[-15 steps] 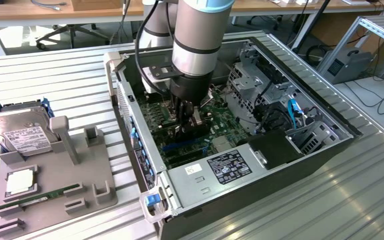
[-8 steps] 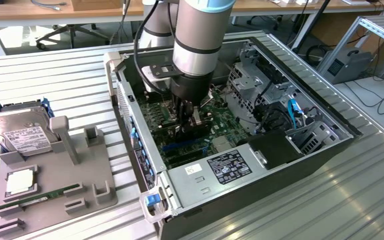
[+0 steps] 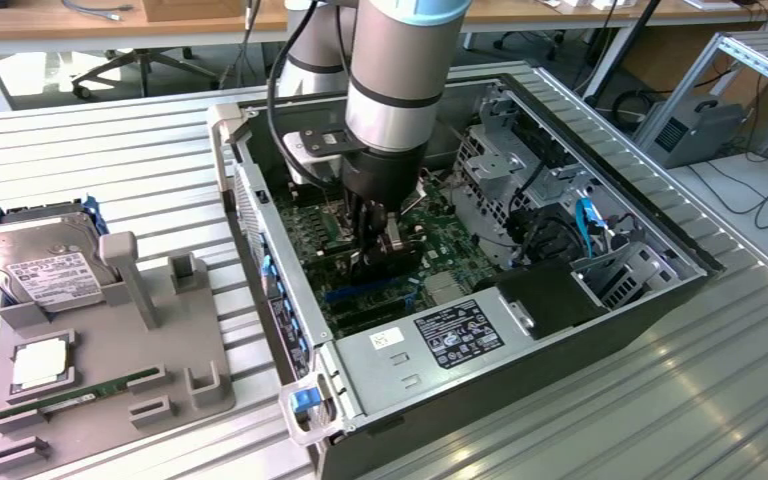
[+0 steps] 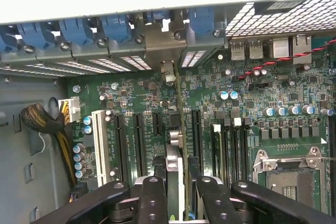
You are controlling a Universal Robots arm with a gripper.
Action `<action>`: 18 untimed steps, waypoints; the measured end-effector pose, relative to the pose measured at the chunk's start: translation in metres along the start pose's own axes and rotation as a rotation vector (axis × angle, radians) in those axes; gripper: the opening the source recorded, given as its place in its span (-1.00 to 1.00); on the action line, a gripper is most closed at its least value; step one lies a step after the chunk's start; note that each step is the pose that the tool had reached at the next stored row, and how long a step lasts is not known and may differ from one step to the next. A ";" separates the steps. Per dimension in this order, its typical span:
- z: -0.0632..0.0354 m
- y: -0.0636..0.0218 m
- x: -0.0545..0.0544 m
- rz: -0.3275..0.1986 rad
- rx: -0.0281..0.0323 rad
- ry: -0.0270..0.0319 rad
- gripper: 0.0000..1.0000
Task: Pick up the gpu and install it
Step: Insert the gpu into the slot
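My gripper (image 3: pixel 379 246) reaches down into the open computer case (image 3: pixel 651 240), over the green motherboard (image 3: pixel 444 245). In the wrist view the gpu (image 4: pixel 177 145) shows edge-on as a thin dark card between the black fingers (image 4: pixel 152 198), and my gripper (image 4: pixel 177 195) is shut on it. The card stands upright over the long expansion slots (image 4: pixel 195 132). Its silvery-beige bracket (image 4: pixel 160 40) sits against the case's rear slot openings, between the blue latches (image 4: pixel 115 27). Whether its lower edge is in a slot is hidden.
Left of the case, a grey holder tray (image 3: pixel 157 400) carries a hard drive (image 3: pixel 37 265), a processor chip (image 3: pixel 40 365) and a green RAM stick (image 3: pixel 77 392). The power supply (image 3: pixel 454 335) fills the case's near end. A cable bundle (image 4: pixel 39 116) and the processor socket (image 4: pixel 289 174) flank the slots.
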State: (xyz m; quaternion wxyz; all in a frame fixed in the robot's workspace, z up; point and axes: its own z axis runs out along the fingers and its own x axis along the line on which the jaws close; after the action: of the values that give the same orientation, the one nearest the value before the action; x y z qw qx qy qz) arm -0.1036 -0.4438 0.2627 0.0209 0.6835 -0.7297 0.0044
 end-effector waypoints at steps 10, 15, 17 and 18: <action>0.0000 -0.0030 0.002 0.000 -0.0002 0.0001 -0.47; 0.0000 -0.0043 0.002 0.000 0.0000 0.0001 -0.47; -0.0001 -0.0059 0.002 0.000 -0.0001 0.0001 -0.47; -0.0001 -0.0077 0.001 0.000 -0.0003 0.0001 -0.47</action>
State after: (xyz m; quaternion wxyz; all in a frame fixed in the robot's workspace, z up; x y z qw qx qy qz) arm -0.0960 -0.4457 0.2627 0.0211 0.6835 -0.7296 0.0043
